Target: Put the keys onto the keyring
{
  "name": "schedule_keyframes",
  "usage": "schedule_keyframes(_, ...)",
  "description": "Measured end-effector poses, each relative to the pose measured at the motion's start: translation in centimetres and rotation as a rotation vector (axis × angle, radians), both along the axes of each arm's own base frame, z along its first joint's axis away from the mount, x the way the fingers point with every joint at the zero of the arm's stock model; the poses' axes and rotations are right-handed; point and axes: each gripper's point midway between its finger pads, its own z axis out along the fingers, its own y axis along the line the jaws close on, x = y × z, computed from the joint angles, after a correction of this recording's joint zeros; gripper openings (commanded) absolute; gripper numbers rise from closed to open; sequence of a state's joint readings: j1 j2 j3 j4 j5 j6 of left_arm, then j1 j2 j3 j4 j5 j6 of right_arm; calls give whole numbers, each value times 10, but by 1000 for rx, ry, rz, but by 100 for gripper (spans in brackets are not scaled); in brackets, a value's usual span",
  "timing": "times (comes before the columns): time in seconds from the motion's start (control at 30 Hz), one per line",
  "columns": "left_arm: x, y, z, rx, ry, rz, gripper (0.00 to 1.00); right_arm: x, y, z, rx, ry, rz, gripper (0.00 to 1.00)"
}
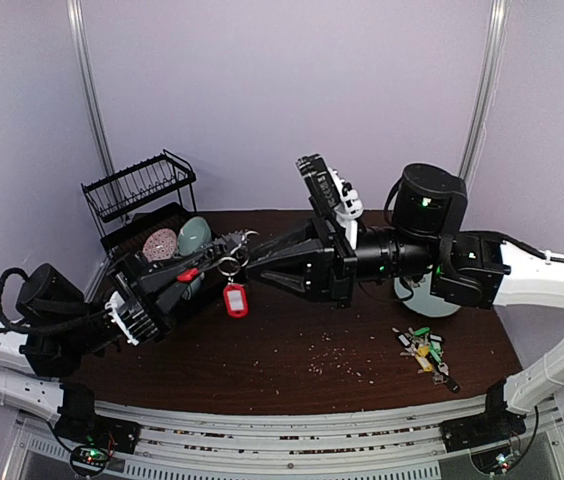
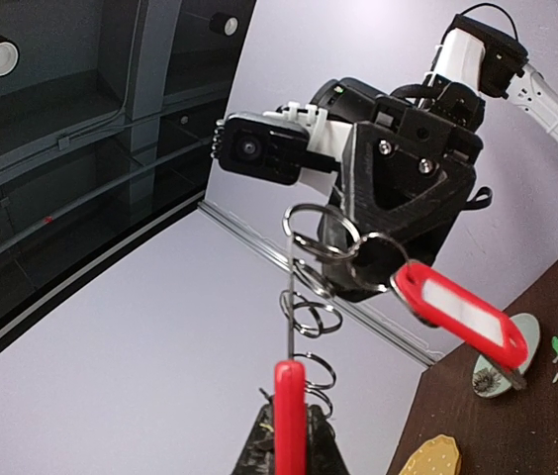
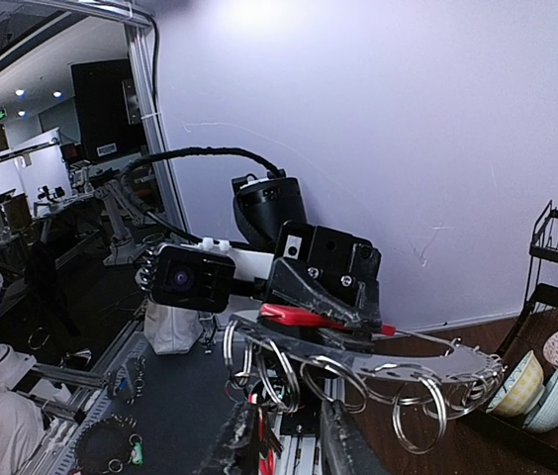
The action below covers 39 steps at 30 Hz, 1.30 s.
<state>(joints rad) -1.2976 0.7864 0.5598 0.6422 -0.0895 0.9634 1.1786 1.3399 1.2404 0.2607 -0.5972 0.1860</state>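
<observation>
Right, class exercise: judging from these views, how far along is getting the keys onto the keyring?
Looks done: one red-tagged key appears to hang from the keyring. In hand: left gripper holds the keyring's red arc aloft; right gripper is at its loops, grip unclear. Left: the pile of keys lies on the table.

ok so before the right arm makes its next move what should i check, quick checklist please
1. Left gripper holding the keyring: ok, shut on its red arc, ring held in the air.
2. Red-tagged key on a loop: cannot tell; it hangs at the loops, but full threading is not visible.
3. Right gripper free to let go: cannot tell; its tips are at the loops, jaw state unreadable.
4. Other keys reachable: ok, heaped on the table at the right, nothing on them.
5. Room from the dish rack: cannot tell; the keyring overlaps it in the top view.
</observation>
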Motion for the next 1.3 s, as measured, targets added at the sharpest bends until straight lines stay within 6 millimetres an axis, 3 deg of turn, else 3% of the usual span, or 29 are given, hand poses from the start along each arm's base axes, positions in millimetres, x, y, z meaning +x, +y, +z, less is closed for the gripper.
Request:
schedule_keyframes(0.1, 0, 0, 0, 0, 0, 0, 0, -1, 0, 1, 5, 0, 7, 23)
schedule_keyframes(0.33, 1, 0, 0, 1, 2, 3, 0, -2, 0, 6, 26, -5, 14, 7)
schedule_keyframes(0.47, 1, 0, 0, 1, 2, 5, 0, -2, 0, 7, 27, -4, 13, 7)
schedule_keyframes(0.57, 2, 0, 0, 0, 4, 9, 0, -1, 0, 7, 26, -3, 6, 12)
schedule_keyframes(0.7, 4, 1, -1, 3, 10, 21, 0, 0, 0, 9, 29, -4, -1, 0)
schedule_keyframes(1.0, 7, 2, -3, 1, 30, 32, 0, 9, -1, 10, 32, -12, -54, 0)
schedule_keyframes(1.03, 7, 2, -4, -1, 41, 31, 2, 12, -2, 10, 28, -17, -77, 0)
schedule_keyframes(1.1, 9, 0, -9, 4, 71, 27, 31, 16, -5, 8, 15, -39, -123, 0)
schedule_keyframes(1.17, 10, -2, -17, 11, 107, 14, 51, 21, -9, 1, -12, -65, -172, 0)
schedule_keyframes(1.3, 5, -7, -33, 18, 207, -55, 70, 40, -33, -10, -59, -156, -322, 0)
